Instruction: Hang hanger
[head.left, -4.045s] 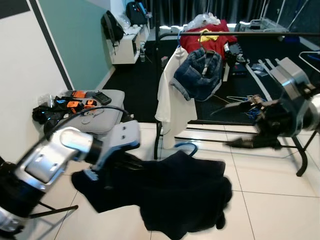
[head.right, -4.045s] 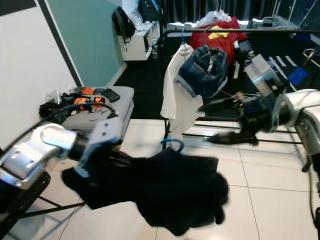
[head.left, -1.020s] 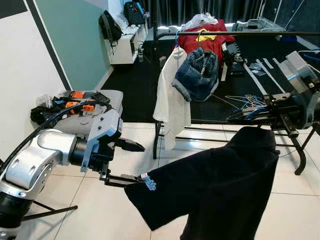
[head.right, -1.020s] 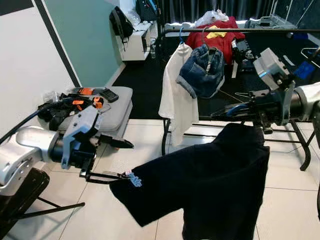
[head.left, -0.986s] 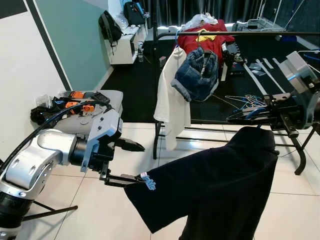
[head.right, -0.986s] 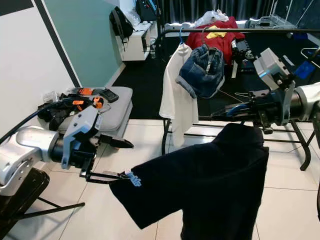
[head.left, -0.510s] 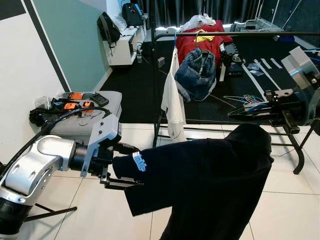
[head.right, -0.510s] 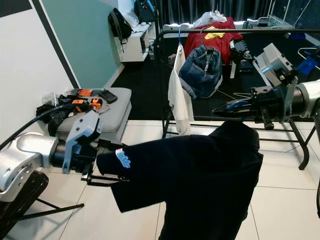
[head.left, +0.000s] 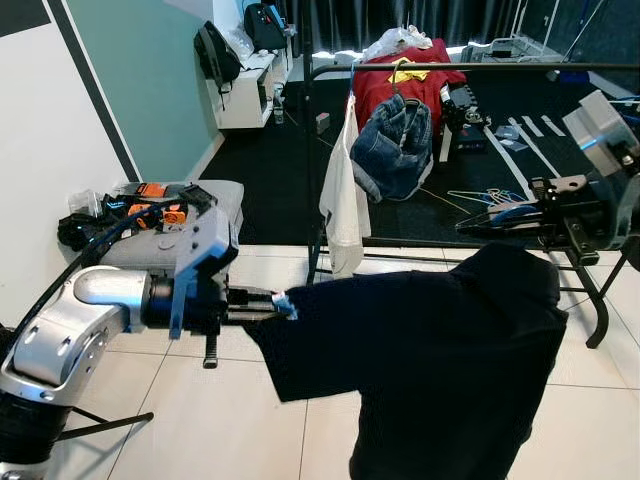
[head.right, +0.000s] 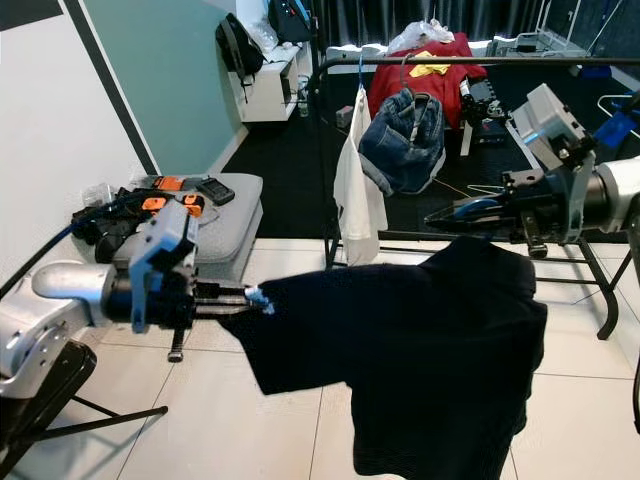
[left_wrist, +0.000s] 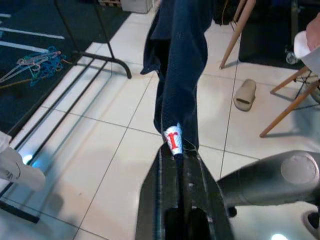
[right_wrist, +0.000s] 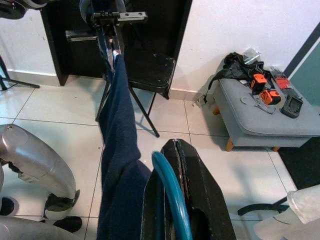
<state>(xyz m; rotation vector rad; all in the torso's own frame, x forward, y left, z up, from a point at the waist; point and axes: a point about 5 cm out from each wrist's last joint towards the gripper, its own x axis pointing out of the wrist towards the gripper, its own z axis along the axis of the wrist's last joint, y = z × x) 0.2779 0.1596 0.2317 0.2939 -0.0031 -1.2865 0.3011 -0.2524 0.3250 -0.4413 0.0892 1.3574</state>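
The left gripper (head.left: 262, 304) is clamped on the sleeve end of the dark navy cloth shirt (head.left: 440, 350); since half a second ago it has closed on the sleeve, which hung between its open fingers. The right gripper (head.right: 470, 212) is pinched together on the blue plastic hanger (right_wrist: 171, 195), holding the shirt's shoulder up in front of the black metal clothes rail (head.left: 480, 68), apparently just below it, much as before. The left wrist view shows the white label (left_wrist: 173, 138) on the sleeve at the fingertips. The right wrist view shows the grey padded stool (right_wrist: 265, 120) behind. A white shirt (head.left: 342, 195) and denim shorts (head.left: 392, 145) hang on the rail.
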